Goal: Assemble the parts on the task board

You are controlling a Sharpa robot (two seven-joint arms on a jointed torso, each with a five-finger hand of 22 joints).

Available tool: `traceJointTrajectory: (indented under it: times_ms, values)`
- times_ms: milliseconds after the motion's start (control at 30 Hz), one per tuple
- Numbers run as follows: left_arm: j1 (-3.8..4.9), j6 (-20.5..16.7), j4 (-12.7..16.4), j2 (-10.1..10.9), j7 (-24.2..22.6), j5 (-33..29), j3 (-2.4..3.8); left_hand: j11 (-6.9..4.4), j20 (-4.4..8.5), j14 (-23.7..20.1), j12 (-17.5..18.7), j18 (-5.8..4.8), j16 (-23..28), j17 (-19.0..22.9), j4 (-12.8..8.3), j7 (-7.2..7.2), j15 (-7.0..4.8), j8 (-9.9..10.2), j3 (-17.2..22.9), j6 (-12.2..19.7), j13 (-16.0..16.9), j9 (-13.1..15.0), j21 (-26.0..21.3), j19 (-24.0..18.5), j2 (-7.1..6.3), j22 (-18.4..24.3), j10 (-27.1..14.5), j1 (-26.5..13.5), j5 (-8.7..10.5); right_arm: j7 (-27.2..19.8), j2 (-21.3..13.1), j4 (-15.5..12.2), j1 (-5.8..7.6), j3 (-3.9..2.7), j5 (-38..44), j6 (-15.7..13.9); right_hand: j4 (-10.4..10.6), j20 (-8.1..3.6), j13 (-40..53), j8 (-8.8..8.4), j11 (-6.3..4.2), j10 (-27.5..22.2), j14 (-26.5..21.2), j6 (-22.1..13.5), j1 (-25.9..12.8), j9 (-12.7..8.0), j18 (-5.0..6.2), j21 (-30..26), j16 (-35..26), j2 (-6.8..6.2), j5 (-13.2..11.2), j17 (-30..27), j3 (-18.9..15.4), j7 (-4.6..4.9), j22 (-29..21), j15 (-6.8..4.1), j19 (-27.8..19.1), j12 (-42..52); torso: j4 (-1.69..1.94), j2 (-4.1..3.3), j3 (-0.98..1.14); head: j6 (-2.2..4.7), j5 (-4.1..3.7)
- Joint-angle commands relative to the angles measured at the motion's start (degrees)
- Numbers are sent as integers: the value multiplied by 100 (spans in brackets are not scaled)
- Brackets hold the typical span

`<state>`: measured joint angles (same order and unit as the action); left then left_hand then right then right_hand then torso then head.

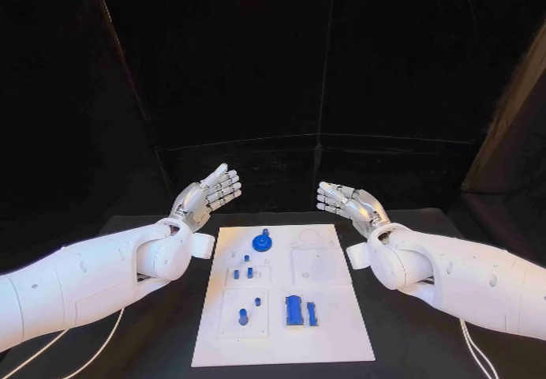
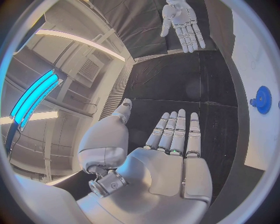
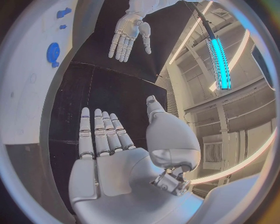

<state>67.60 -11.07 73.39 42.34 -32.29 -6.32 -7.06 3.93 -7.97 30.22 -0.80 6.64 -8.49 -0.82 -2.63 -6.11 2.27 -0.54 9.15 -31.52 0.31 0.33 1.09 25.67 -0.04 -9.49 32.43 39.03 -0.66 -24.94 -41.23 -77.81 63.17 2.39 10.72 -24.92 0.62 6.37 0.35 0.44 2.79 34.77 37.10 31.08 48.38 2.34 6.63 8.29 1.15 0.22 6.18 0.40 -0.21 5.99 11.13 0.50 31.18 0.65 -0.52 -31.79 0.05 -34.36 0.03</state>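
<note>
- Head view: the left hand [image 1: 208,195] and right hand [image 1: 350,202] are raised on either side of the far end of the board [image 1: 342,332], fingers straight and spread, palms turned inward, holding nothing. The board lies on the black counter [image 1: 409,347] between the two forearms. On it, a blue gear [image 1: 263,242] sits nearest the hands, small blue pegs [image 1: 242,273] lie nearer the robot, and a larger blue block [image 1: 293,307] and bar [image 1: 312,313] lie nearest the robot's body.
- Left wrist view: the left hand [image 2: 169,154] shows an open, flat palm with nothing in it; the gear [image 2: 262,99] lies on the board off to its side, and the right hand [image 2: 182,21] faces it across the counter.
- Right wrist view: the right hand [image 3: 111,154] is likewise open and bare; the gear [image 3: 53,52] and pegs [image 3: 63,13] lie beside it.
- Risk, as a judgement: the pegs are small and close-set, so broad fingers reaching down could knock neighbours aside or tip one; both hands converging on the narrow board might also collide.
</note>
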Motion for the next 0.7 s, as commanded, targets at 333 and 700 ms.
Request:
traceJointTrajectory:
  times_ms: [333, 700]
  values:
    - [-572, -2687, 1285, 179, 200, 522, 539, -393, 797, -1622, 80, -664, 849, 82, 263, 611, -227, 54, -479, 1690, -31, -33, -109, -1373, 4, 508, -1740, -2093, 66, -478, -338, -1186, -294, -233, -1055, -1889, -62, -637, -35, -44, -279, -1852, -1976, -1657, -2579, -234, -663, -829, -115, -22, -618, -40, 21, -599, -594, -50, -1663, -65, 52, 61, -5, -2, -3]
    - [-744, -3305, 1657, 235, 250, 632, 706, -393, 797, -2146, 80, -664, 849, 82, 263, 611, -227, 54, -915, 2238, -31, -33, -109, -1816, 4, 949, -2301, -2770, 66, -485, -346, -1214, -301, -239, -1072, -1920, -62, -637, -35, -44, -279, -2442, -2608, -2183, -3399, -234, -663, -829, -115, -22, -618, -40, 21, -599, -1113, -50, -2191, -65, 52, 61, -5, -2, -3]
